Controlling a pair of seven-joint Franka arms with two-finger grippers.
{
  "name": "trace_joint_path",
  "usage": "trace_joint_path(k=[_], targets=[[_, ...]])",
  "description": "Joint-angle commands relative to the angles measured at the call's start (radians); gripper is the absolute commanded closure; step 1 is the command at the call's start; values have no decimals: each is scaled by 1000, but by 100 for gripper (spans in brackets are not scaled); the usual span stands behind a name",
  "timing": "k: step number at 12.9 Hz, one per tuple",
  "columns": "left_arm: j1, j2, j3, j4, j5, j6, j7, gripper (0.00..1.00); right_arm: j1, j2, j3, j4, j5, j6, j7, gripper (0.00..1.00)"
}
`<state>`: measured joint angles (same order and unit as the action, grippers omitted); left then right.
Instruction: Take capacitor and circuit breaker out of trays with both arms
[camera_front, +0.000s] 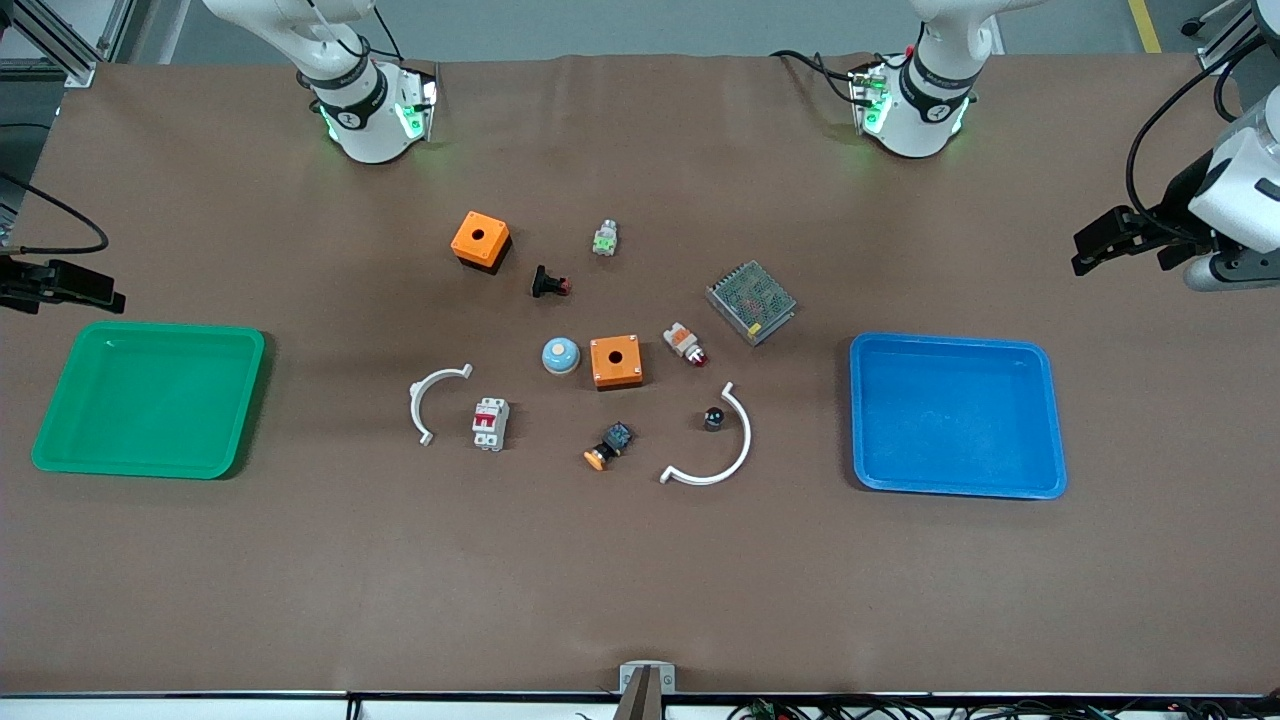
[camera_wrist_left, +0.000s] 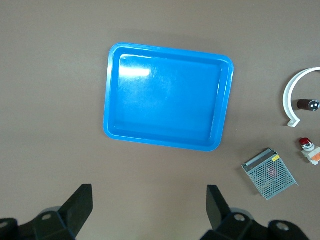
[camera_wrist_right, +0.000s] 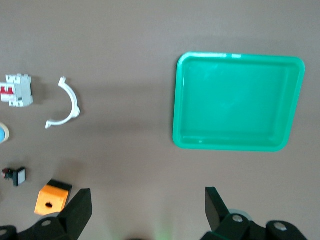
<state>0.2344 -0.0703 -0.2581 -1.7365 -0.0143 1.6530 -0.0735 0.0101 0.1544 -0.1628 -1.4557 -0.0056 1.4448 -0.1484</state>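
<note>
Both trays sit empty already, so I'm basically done: my left claw (camera_wrist_left: 147, 212) hangs wide apart over the blue tray (camera_wrist_left: 114, 95), right claw (camera_wrist_right: 147, 212) likewise by the green tray (camera_wrist_right: 179, 100), capacitor (camera_front: 713, 418) and breaker (camera_front: 490, 423) on the table between the trays, next just retreat.

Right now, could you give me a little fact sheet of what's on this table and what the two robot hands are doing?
green tray: empty, at the right arm's end of the table
blue tray: empty, at the left arm's end
capacitor: on the table, inside the curve of a white arc piece
circuit breaker: on the table, beside the smaller white arc
left hand: open, over the table by the blue tray
right hand: open, over the table by the green tray
</note>
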Motion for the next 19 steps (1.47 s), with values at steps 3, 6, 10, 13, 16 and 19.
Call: trace_joint_path(k=[3,6,10,13,16,19], targets=[[8,75,-4,75,-6,-1,20,0,-13,-85,14,-46,-10,-50,-8,0],[3,75,-4,83,-4,-1,11,0,2,-131,20,-78,-10,-40,-8,0],[-44,69,29,81,-3,-1,6,0,8,-151,20,-96,-10,-34,-8,0],[-159,70,152,81,-4,-1,8,0,10,-217,20,-176,-10,20,-10,0],[-213,70,204,81,-4,-2,8,0,4,-245,54,-195,-19,32,-10,0],[-251,70,242,83,-4,-1,8,0,-10,-253,74,-193,-20,32,-10,0]])
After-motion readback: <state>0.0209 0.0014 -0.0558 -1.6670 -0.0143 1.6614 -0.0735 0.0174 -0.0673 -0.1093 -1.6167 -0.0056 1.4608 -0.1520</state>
